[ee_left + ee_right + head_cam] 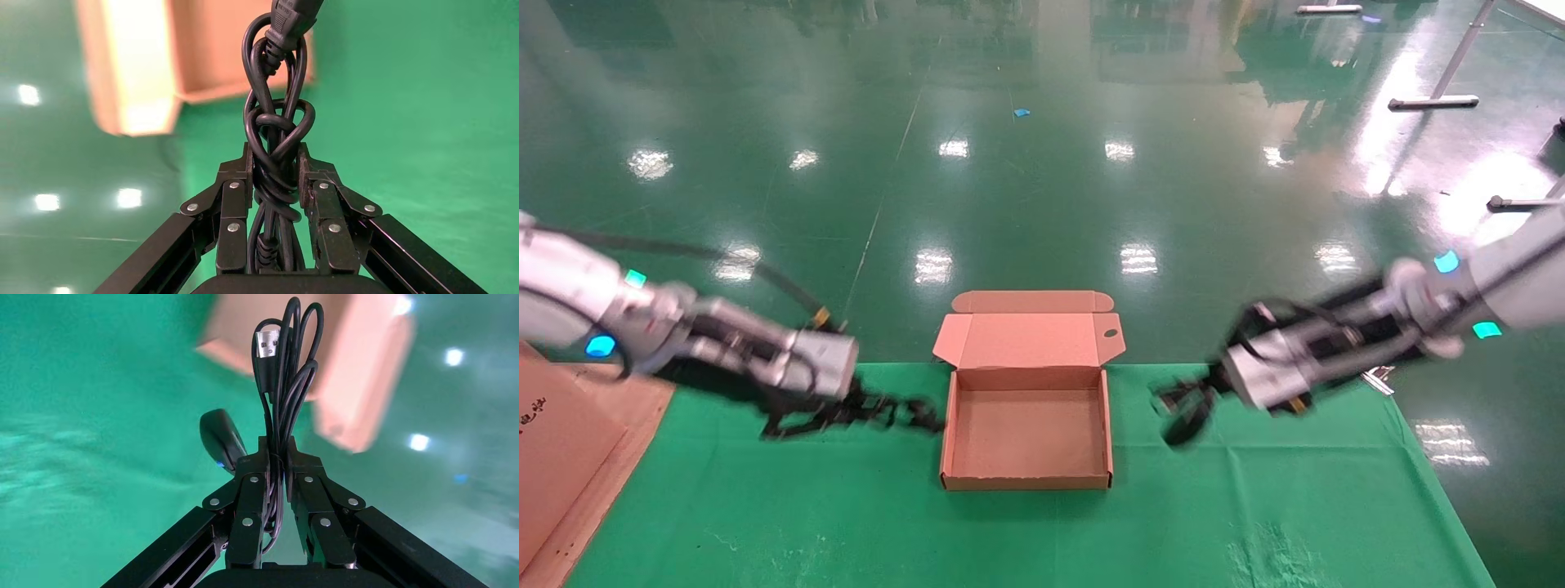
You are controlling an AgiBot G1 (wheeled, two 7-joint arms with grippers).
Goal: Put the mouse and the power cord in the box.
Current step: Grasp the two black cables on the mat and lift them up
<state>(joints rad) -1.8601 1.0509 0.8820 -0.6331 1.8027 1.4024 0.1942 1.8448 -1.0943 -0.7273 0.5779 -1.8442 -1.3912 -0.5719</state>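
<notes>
Brown box [1027,437] lying open between knotted black power cord [276,153] and black mouse [221,440] dangling by its looped cable.

Left gripper [891,411] and right gripper [1185,406], arms reaching inward from either side, each with fingers [235,202] clamped tight on a load

Almost nothing here can be read. The flat brown cardboard sheet [560,457], lying on the counter to the outer side of the left gripper [878,408], carries a few small dark printed characters near its edge, too small to make out. No other text, brand, number or sign is legible.
</notes>
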